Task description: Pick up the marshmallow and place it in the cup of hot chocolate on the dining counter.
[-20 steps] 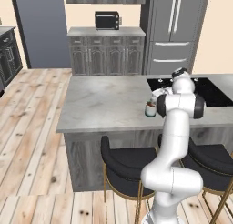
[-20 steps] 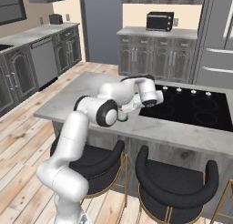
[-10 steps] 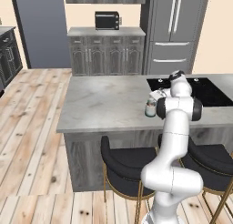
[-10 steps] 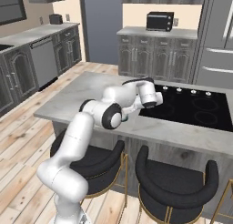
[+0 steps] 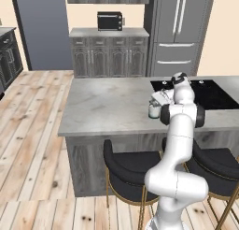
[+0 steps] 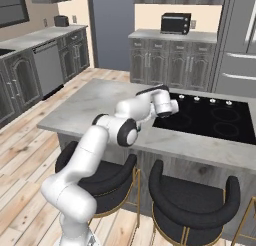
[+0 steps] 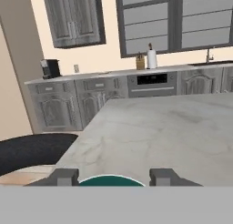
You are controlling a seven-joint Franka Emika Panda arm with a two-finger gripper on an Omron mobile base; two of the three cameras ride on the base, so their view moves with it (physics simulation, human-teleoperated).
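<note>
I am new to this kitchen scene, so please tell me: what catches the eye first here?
The white arm bends over the marble counter, its gripper apart over the teal cup beside the black cooktop. Dark stools stand at the near side, and a black microwave sits on the back counter.

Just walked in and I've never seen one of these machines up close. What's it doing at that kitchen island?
A white robot arm reaches over the dining counter, its gripper right over the cup of hot chocolate, which stands beside the black cooktop. In the hand view the fingers stand apart with the cup's teal rim between them. No marshmallow is visible between them, so whether it is in the cup can't be told.
</note>
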